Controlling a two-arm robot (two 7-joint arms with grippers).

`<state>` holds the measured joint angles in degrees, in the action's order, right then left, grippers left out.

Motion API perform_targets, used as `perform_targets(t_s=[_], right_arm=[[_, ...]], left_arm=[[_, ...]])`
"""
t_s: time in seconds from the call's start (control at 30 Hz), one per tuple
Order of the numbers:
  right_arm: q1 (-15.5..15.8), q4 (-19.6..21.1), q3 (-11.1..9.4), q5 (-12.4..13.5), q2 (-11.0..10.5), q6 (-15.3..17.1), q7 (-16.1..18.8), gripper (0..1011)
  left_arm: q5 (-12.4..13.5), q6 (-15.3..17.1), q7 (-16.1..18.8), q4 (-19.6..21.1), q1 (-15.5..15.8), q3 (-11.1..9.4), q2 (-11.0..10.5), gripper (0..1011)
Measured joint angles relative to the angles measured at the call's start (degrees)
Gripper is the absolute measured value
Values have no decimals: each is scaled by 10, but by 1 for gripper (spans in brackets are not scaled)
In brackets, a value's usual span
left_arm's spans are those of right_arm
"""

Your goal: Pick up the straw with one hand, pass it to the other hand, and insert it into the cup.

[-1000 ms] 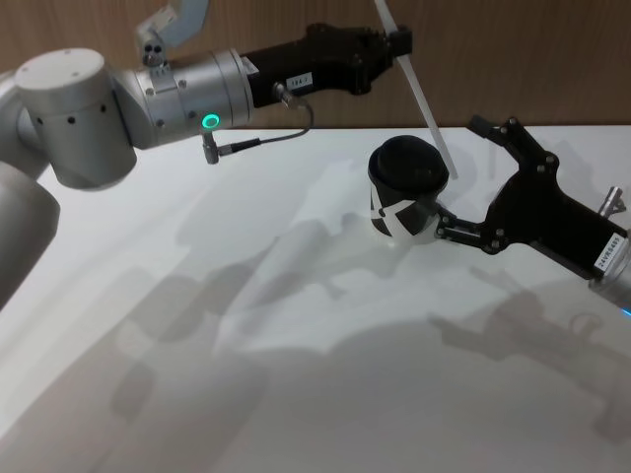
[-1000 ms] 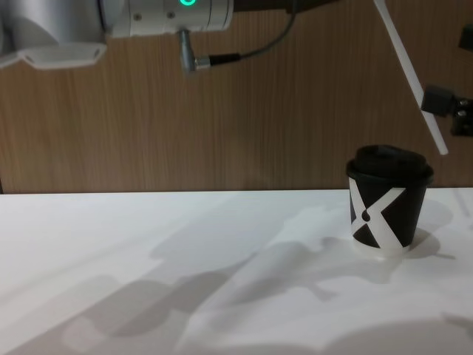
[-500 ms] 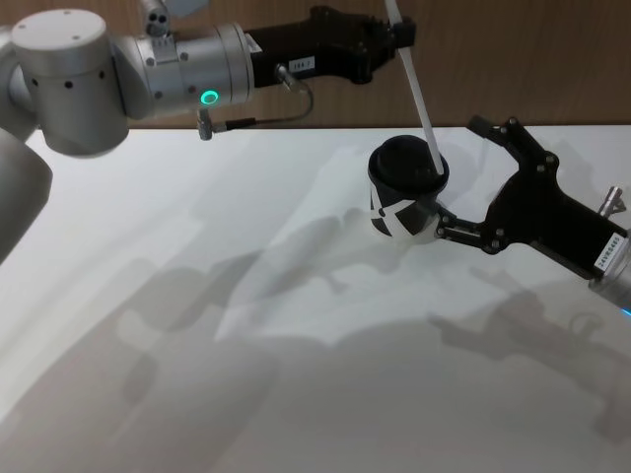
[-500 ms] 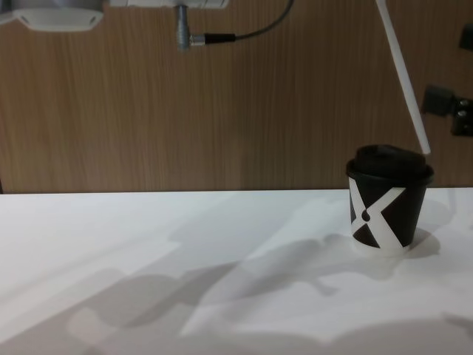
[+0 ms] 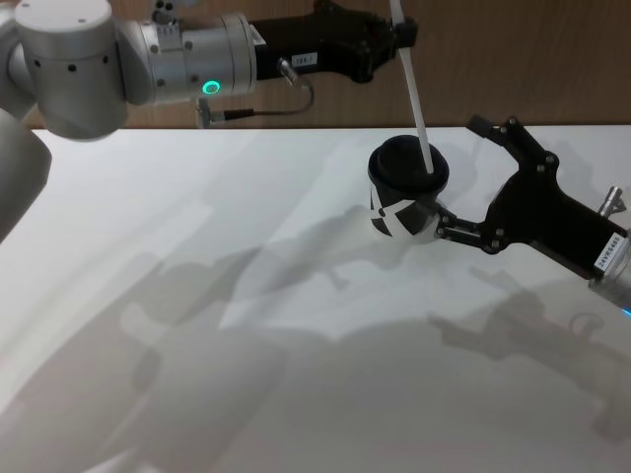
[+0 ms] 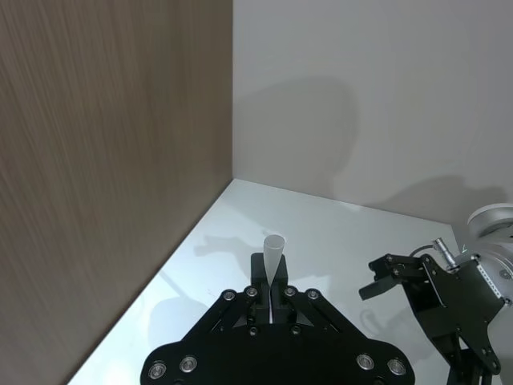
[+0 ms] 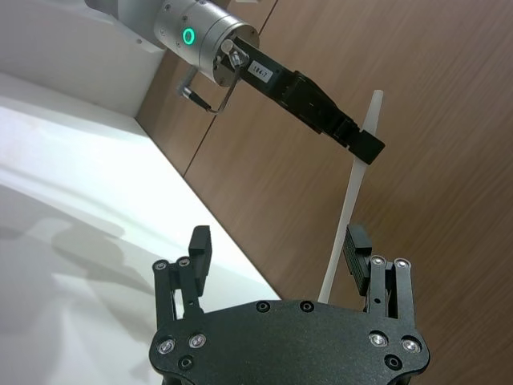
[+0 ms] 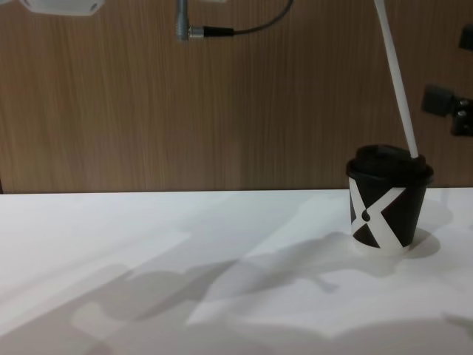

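The black cup [image 5: 404, 189] with a white X pattern [image 8: 386, 201] stands on the white table at the centre right. The white straw [image 5: 414, 89] leans a little, and its lower tip meets the cup's domed lid [image 8: 389, 159]. My left gripper [image 5: 399, 32], long and black on a silver arm, is shut on the straw's upper part [image 6: 274, 250]. My right gripper [image 5: 458, 175] stands open just right of the cup, one finger behind it and one near its base. In the right wrist view the straw [image 7: 351, 204] runs past the open right gripper [image 7: 277, 245].
A wooden wall [image 8: 222, 111] rises behind the table's far edge. The white tabletop [image 5: 246, 325] spreads wide to the left of and in front of the cup, crossed by arm shadows. A thin cable [image 5: 281, 103] hangs under the left arm.
My left gripper has swung the straw more upright and down. Its tip went from beside the cup's right side onto the lid. The right gripper has not moved.
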<state>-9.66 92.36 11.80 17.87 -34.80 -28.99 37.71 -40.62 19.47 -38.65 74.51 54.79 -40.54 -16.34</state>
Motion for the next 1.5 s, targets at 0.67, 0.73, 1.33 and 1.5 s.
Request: perform_targets(t_s=[0.67, 0.73, 1.33, 1.5], right_arm=[[0, 0, 0, 0, 0, 0, 0, 1001], [0, 0, 0, 0, 0, 0, 0, 1001], [0, 0, 0, 0, 0, 0, 0, 1001], [0, 0, 0, 0, 0, 0, 0, 1001]], left_arm=[[9, -12, 2, -31, 17, -20, 5, 16], [9, -13, 2, -35, 18, -21, 6, 16], [-6, -23, -16, -85, 21, -29, 27, 16], [-10, -26, -22, -97, 21, -32, 33, 16]])
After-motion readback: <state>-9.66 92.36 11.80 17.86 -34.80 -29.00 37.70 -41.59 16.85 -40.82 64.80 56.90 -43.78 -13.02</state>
